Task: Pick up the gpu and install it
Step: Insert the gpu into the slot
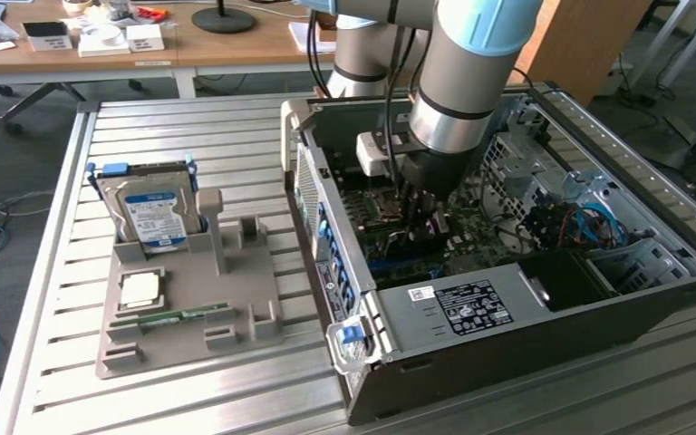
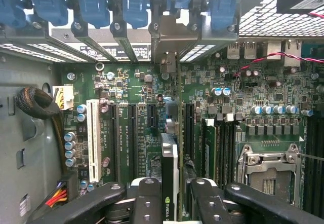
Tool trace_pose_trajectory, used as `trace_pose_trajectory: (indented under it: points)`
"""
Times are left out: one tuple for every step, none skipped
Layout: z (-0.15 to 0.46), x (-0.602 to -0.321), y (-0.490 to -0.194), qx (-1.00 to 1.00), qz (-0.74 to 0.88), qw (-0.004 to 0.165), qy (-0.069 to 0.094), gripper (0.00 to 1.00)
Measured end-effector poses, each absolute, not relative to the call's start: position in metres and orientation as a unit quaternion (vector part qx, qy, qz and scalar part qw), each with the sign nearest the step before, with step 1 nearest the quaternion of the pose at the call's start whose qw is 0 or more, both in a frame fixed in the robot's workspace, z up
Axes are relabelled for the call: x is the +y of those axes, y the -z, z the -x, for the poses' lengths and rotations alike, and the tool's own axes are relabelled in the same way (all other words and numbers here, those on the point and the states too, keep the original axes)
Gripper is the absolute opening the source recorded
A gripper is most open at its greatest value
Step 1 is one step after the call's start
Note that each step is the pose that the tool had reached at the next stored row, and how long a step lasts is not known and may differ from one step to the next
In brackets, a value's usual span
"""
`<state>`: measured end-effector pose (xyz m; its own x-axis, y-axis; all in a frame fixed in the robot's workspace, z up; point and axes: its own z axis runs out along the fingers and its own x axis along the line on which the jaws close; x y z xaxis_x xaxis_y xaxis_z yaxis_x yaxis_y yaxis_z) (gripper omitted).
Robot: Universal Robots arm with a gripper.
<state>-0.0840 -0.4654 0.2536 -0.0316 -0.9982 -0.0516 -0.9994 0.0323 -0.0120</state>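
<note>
My gripper point(image 2: 174, 206) is down inside the open computer case point(image 1: 638, 304), over the green motherboard point(image 2: 136, 87). Its black fingers point(image 2: 147, 201) are shut on the gpu point(image 2: 171, 171), a thin dark card seen edge-on and standing upright between them. The card lies along an expansion slot in the middle of the board. Its silver end bracket point(image 2: 169, 44) reaches the rear slot openings under the blue latches point(image 2: 134, 6). In the exterior view the gripper point(image 1: 427, 217) hangs low over the board and hides most of the card.
A white PCI slot point(image 2: 92, 138) and the CPU socket point(image 2: 271, 171) flank the card. The power supply point(image 1: 469, 306) sits near the case rear. Outside, a grey fixture point(image 1: 167, 349) holds the hard drive point(image 1: 149, 216), a CPU chip point(image 1: 140, 290) and a RAM stick point(image 1: 185, 315).
</note>
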Motion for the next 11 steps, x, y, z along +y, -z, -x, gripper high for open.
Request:
trace_pose_trajectory:
  points:
    - [0.0840, -0.4653, -0.2536, 0.718, 0.695, 0.023, -0.014, 0.27]
    - [0.0839, -0.4653, -0.2536, 0.718, 0.695, 0.023, -0.014, 0.27]
    - [0.0839, -0.4653, -0.2536, 0.718, 0.695, 0.023, -0.014, 0.27]
    - [0.0839, -0.4653, -0.2536, 0.718, 0.695, 0.023, -0.014, 0.27]
    - [0.0839, -0.4653, -0.2536, 0.718, 0.695, 0.023, -0.014, 0.27]
    - [0.0840, -0.4653, -0.2536, 0.718, 0.695, 0.023, -0.014, 0.27]
    - [0.0842, -0.4653, -0.2535, 0.718, 0.695, 0.023, -0.014, 0.27]
    - [0.0844, -0.4653, -0.2535, 0.718, 0.695, 0.023, -0.014, 0.27]
    - [0.0847, -0.4653, -0.2534, 0.718, 0.695, 0.023, -0.014, 0.27]
    - [0.0849, -0.4653, -0.2533, 0.718, 0.696, 0.023, -0.014, 0.27]
    - [0.0850, -0.4654, -0.2531, 0.718, 0.696, 0.023, -0.014, 0.27]
